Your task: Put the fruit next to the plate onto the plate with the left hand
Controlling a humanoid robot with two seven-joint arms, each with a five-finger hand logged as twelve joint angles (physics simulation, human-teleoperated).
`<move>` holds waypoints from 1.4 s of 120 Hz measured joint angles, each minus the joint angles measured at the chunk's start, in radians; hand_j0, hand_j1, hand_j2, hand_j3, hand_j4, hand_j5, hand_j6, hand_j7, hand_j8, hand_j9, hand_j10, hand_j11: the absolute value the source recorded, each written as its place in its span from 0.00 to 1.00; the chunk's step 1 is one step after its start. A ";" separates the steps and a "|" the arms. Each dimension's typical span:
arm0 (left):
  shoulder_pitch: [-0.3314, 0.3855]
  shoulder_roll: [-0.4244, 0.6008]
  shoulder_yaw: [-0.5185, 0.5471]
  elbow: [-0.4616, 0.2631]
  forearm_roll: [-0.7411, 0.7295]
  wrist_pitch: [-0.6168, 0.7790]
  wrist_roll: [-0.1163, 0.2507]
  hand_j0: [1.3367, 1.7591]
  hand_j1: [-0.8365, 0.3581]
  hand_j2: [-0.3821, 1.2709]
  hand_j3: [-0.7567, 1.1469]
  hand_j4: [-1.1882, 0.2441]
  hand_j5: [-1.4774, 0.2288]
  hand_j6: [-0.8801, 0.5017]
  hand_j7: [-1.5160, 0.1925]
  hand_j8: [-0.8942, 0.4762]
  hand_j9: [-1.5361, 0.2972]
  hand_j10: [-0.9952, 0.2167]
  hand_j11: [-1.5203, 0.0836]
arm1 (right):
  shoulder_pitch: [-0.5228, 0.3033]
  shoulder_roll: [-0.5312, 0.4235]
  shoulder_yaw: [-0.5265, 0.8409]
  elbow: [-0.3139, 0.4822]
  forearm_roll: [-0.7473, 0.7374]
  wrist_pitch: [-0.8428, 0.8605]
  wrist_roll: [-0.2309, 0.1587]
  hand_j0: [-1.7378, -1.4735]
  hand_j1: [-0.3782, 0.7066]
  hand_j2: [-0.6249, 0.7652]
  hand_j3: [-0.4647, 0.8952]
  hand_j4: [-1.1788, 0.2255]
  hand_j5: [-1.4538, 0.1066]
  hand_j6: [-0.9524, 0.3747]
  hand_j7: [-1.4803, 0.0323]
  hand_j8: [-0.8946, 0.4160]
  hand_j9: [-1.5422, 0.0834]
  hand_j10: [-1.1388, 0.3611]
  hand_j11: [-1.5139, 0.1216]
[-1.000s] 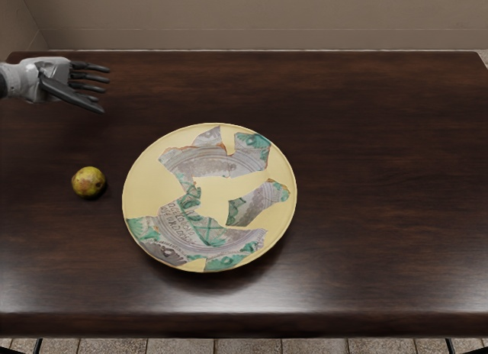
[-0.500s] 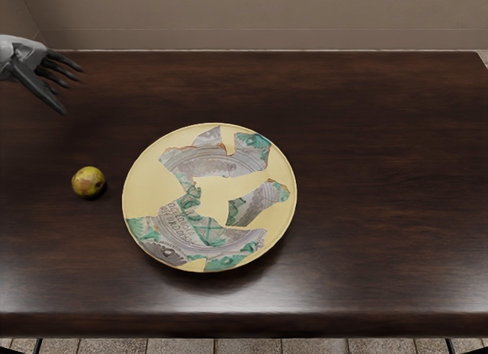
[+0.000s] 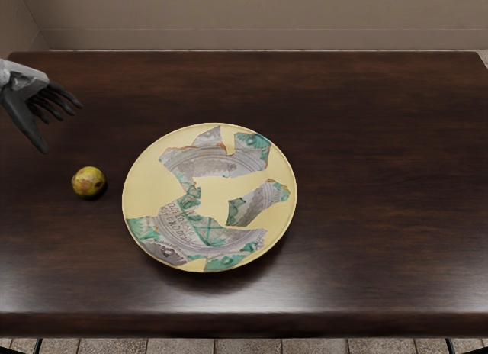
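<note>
A small yellow-green fruit (image 3: 88, 181) with a reddish blush lies on the dark wooden table, just left of the plate. The plate (image 3: 145, 188) is round and pale yellow, with grey and green patterned patches across it, and nothing rests on it. My left hand (image 3: 40, 111) hangs at the far left edge, above and behind the fruit, well apart from it. Its dark fingers (image 3: 61, 95) are spread and hold nothing. The right arm does not show.
The dark wooden table (image 3: 381, 178) spans the whole view, with its front edge near the bottom and a beige wall behind its far edge. A tiled floor shows below the front edge.
My left hand has drawn back toward the left edge and dropped lower, nearer the fruit, with its fingers now pointing down and right. Fruit and plate have not moved.
</note>
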 joint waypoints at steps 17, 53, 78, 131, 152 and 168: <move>-0.094 0.026 0.098 -0.170 0.005 0.000 0.004 0.76 0.74 0.26 0.40 0.65 0.67 0.45 0.70 0.47 0.66 0.61 0.74 | 0.000 0.000 0.000 0.000 0.000 0.000 0.000 0.30 0.07 0.44 0.34 0.81 0.90 0.69 0.95 0.66 0.92 0.74 0.90; -0.194 0.026 0.276 -0.340 0.016 0.025 0.004 0.76 0.74 0.26 0.40 0.65 0.67 0.45 0.70 0.47 0.66 0.61 0.74 | 0.000 0.000 0.000 0.000 0.000 0.000 0.000 0.30 0.07 0.44 0.34 0.81 0.90 0.69 0.95 0.66 0.92 0.74 0.90; -0.255 0.046 0.337 -0.413 0.019 0.138 0.003 0.76 0.74 0.26 0.40 0.65 0.67 0.45 0.70 0.47 0.66 0.61 0.74 | 0.000 0.000 0.000 0.000 0.000 0.000 0.000 0.30 0.07 0.44 0.34 0.81 0.90 0.69 0.95 0.66 0.92 0.74 0.90; -0.283 -0.010 0.454 -0.465 0.082 0.432 -0.004 0.76 0.74 0.26 0.40 0.65 0.67 0.45 0.70 0.47 0.66 0.61 0.74 | 0.000 0.000 0.000 0.000 0.000 0.000 0.000 0.30 0.07 0.44 0.34 0.81 0.90 0.69 0.95 0.66 0.92 0.74 0.90; -0.283 -0.040 0.489 -0.485 0.097 0.535 -0.003 0.76 0.74 0.26 0.40 0.65 0.67 0.45 0.70 0.47 0.66 0.61 0.74 | 0.000 0.000 0.000 0.000 0.000 0.000 0.000 0.30 0.07 0.44 0.34 0.81 0.90 0.69 0.95 0.66 0.92 0.74 0.90; -0.277 -0.070 0.514 -0.490 0.105 0.572 -0.003 0.76 0.74 0.26 0.40 0.65 0.67 0.45 0.70 0.47 0.66 0.61 0.74 | 0.000 0.000 0.000 0.000 0.000 0.000 0.000 0.30 0.07 0.44 0.34 0.81 0.90 0.69 0.95 0.66 0.92 0.74 0.90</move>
